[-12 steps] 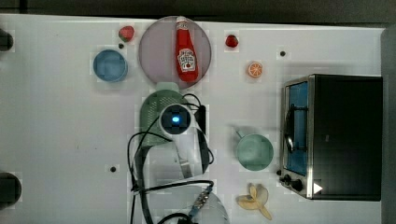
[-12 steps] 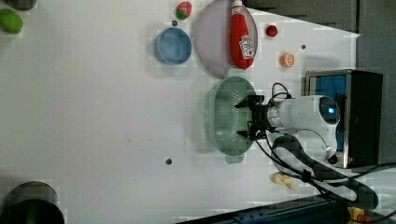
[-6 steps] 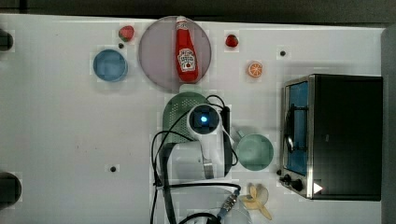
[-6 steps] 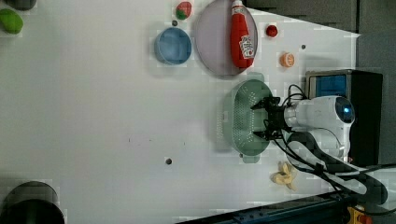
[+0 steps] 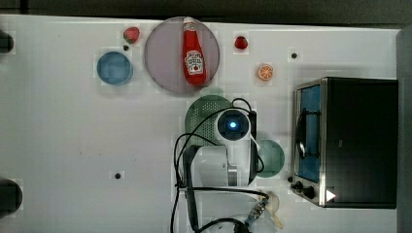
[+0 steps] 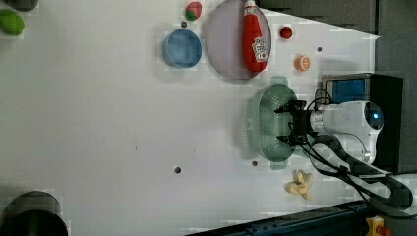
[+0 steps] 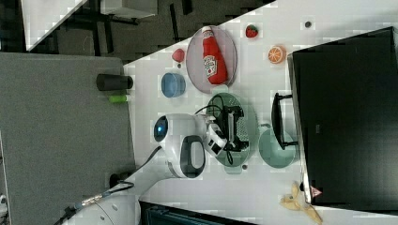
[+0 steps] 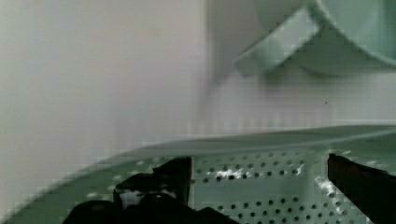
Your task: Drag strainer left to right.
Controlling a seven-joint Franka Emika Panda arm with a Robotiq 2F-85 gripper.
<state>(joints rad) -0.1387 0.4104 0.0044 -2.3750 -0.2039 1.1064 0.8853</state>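
The pale green strainer (image 6: 263, 123) lies on the white table, just below the plate in the top view, where its holed rim (image 5: 201, 116) shows beside my wrist. My gripper (image 6: 282, 124) reaches down inside it, open, with both fingers spread against the inner wall. The wrist view has the holed wall (image 8: 261, 186) between the two dark fingers (image 8: 173, 175). In the right view the strainer (image 7: 248, 123) sits close to the teal mug (image 7: 277, 149), a narrow gap between them.
The teal mug (image 5: 271, 158) stands just at the top view's right of my arm, with the toaster oven (image 5: 354, 141) beyond it. A plate (image 5: 163, 58) carries a ketchup bottle (image 5: 194, 53). Also on the table are a blue bowl (image 5: 114, 68), an orange slice (image 5: 265, 72) and a banana (image 6: 300, 183).
My arm and the strainer have slid toward the top view's right, closing in on the mug. The fingers stay spread inside the strainer.
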